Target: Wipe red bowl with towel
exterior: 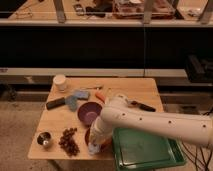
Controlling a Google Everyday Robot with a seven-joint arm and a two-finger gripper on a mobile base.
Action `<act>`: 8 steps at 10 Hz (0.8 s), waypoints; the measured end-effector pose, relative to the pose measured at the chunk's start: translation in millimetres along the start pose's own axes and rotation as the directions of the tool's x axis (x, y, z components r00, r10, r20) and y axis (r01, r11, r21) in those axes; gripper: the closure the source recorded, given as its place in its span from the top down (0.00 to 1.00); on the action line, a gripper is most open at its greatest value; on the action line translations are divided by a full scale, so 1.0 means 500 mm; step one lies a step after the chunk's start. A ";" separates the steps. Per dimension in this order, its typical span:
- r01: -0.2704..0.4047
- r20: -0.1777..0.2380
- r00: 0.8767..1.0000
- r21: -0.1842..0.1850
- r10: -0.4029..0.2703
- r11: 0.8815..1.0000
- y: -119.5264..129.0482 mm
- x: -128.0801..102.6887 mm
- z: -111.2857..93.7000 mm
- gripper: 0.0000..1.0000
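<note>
The red bowl (pixel 89 136) sits near the table's front edge, mostly hidden under my white arm; only its left rim and a bit of its right rim show. My gripper (pixel 96 142) points down into or just over this bowl. A pale bluish towel (pixel 93 149) shows at the gripper's tip, at the bowl's front rim.
A purple bowl (pixel 90 112) stands just behind the red one. A green tray (pixel 145 150) is at the front right. Grapes (pixel 69 141) and a metal cup (pixel 44 140) are at the front left. A white cup (pixel 60 81), blue sponges (pixel 75 98), a black bar (pixel 55 103) and a black-handled tool (pixel 142 105) lie farther back.
</note>
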 end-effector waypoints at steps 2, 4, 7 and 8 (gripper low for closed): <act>-0.028 -0.016 0.999 -0.026 0.028 0.999 0.027 0.014 -0.006 0.00; -0.066 -0.034 0.997 -0.048 0.064 0.997 0.054 0.045 -0.008 0.00; -0.114 -0.060 0.992 -0.064 0.111 0.991 0.075 0.113 -0.011 0.00; -0.115 -0.066 0.992 -0.062 0.111 0.991 0.066 0.133 -0.013 0.00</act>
